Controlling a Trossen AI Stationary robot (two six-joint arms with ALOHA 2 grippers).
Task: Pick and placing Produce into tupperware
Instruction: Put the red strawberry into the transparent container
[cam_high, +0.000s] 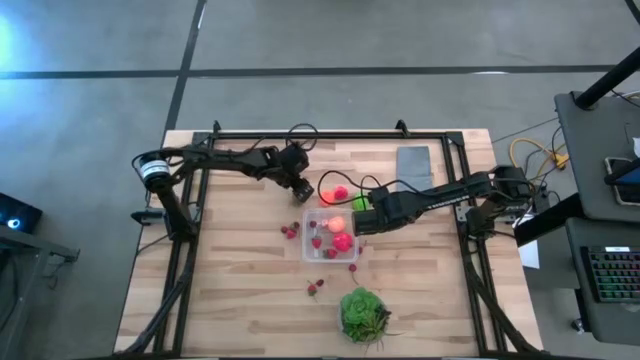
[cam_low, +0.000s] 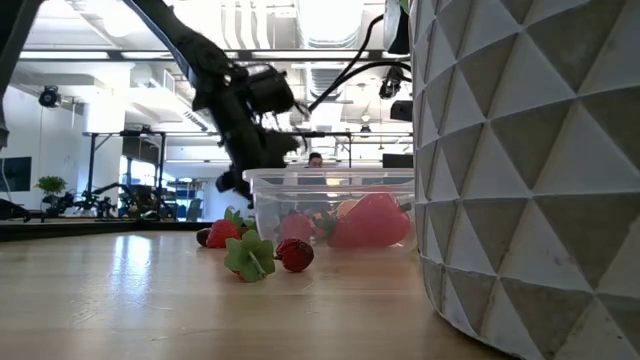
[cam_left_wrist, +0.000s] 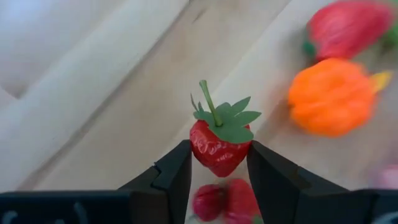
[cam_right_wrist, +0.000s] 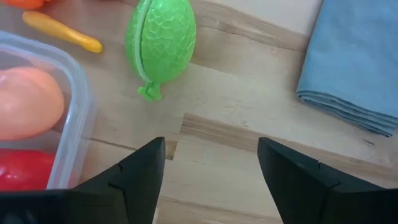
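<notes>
My left gripper (cam_left_wrist: 217, 149) is shut on a red strawberry (cam_left_wrist: 219, 140) with a green leafy cap and stem, just left of the clear tupperware (cam_high: 330, 237). More produce lies around: an orange piece (cam_left_wrist: 333, 96), a red piece (cam_left_wrist: 348, 25), a lime-green piece (cam_right_wrist: 160, 43), and small berries (cam_high: 290, 230) on the table. Pink and red pieces (cam_high: 342, 240) lie inside the tupperware. My right gripper (cam_right_wrist: 211, 149) is open above bare wood at the tupperware's far right corner (cam_right_wrist: 68, 118), with nothing between its fingers. My left gripper pinches the strawberry's red body (cam_left_wrist: 199, 146) between its two fingers, one on each side, below the leafy cap. The fingers slant down from the table's left. The strawberry is off the wood, with its stem (cam_left_wrist: 209, 102) pointing away from the fingers.
A folded grey-blue cloth (cam_right_wrist: 354, 68) lies at the far side of the table. A white faceted pot (cam_low: 530, 170) with a green plant (cam_high: 362, 312) stands near the front edge. More strawberries (cam_low: 295, 255) and a green leaf piece (cam_low: 250, 255) lie in front of the tupperware.
</notes>
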